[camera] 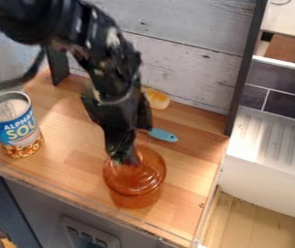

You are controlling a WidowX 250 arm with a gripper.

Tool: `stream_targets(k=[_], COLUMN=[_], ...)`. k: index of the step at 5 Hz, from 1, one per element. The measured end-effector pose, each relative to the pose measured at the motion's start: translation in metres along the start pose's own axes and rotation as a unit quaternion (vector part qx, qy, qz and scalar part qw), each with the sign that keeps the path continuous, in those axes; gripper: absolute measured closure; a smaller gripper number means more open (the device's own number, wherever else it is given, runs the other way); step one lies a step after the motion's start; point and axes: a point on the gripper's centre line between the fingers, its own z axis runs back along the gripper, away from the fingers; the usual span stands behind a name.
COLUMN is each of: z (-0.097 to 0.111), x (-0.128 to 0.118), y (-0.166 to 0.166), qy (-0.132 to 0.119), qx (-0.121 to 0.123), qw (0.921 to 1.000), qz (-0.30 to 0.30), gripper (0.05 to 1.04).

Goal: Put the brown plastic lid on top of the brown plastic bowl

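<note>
Brown lid (pixel 148 170) appears seated on the bowl (pixel 137 200); placement looks nearly done. Gripper (pixel 125 159) is at lid top, open or closed indeterminable; withdrawal remains.

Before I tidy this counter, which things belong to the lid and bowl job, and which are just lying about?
Job:
brown plastic lid
brown plastic bowl, beneath it

Lying about:
blue-labelled can
light-blue utensil
yellow object near the back boards

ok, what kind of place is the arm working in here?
Looks like a toy kitchen setup: a wooden counter, a ridged white sink or drainer unit, and dark tiles behind.
</note>
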Motion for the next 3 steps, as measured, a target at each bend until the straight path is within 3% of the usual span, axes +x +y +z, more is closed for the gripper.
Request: stream_targets(k=[1,3], z=[0.0217,0.0231], x=[0.0057,0.0055], y=[-0.0128,-0.0133], qy=[0.021,0.022], qx=[-0.021,-0.022], qw=[0.9995,0.9995], qz=[0.007,0.005], gripper=[0.083,0.083])
